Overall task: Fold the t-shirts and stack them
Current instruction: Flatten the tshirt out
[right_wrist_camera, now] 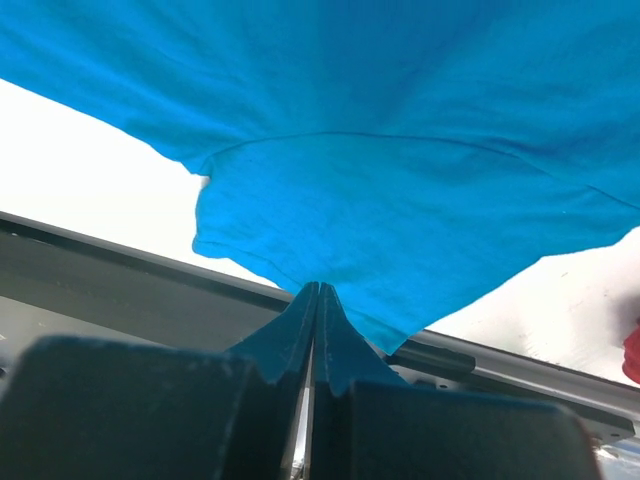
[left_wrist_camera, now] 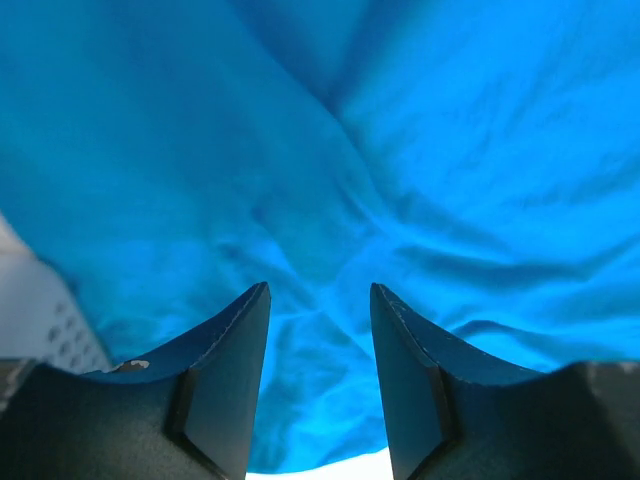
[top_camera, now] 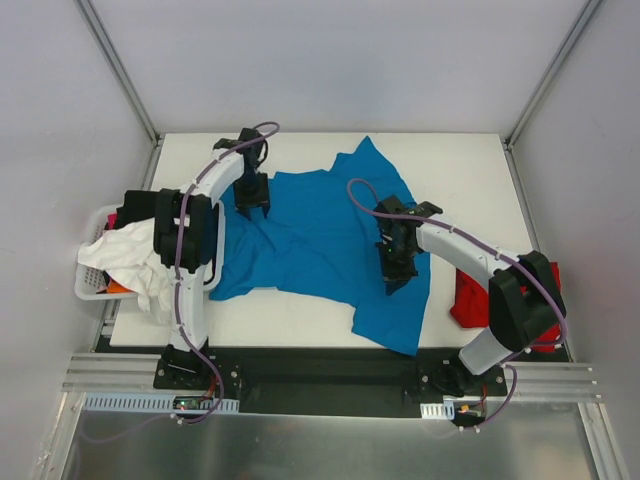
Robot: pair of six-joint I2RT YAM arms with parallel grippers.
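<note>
Two shirts: a blue shirt (top_camera: pixel 310 250) and a red shirt (top_camera: pixel 468 300), both on the white table (top_camera: pixel 470 170), apart from each other.
blue shirt: spread unfolded and rumpled across the middle of the table, one corner reaching toward the far edge, another hanging close to the near edge by the right arm.
red shirt: bunched at the table's right edge, just beside the right arm's upright link, partly hidden by it.
left gripper (top_camera: pixel 252 205): over the left far part of the blue shirt, pointing down; in the wrist view (left_wrist_camera: pixel 320 320) its jaws stand apart with a clear gap, creased blue cloth (left_wrist_camera: pixel 400 150) lying beyond them and nothing pinched.
right gripper (top_camera: pixel 393 280): over the right near part of the blue shirt; in the wrist view (right_wrist_camera: pixel 315 290) its jaws are clenched together on nothing, the blue cloth (right_wrist_camera: pixel 400 180) lying flat beneath the tips.
basket (top_camera: pixel 92 285): white, over the table's left edge, with a white cloth (top_camera: pixel 130 255) spilling over its rim.
</note>
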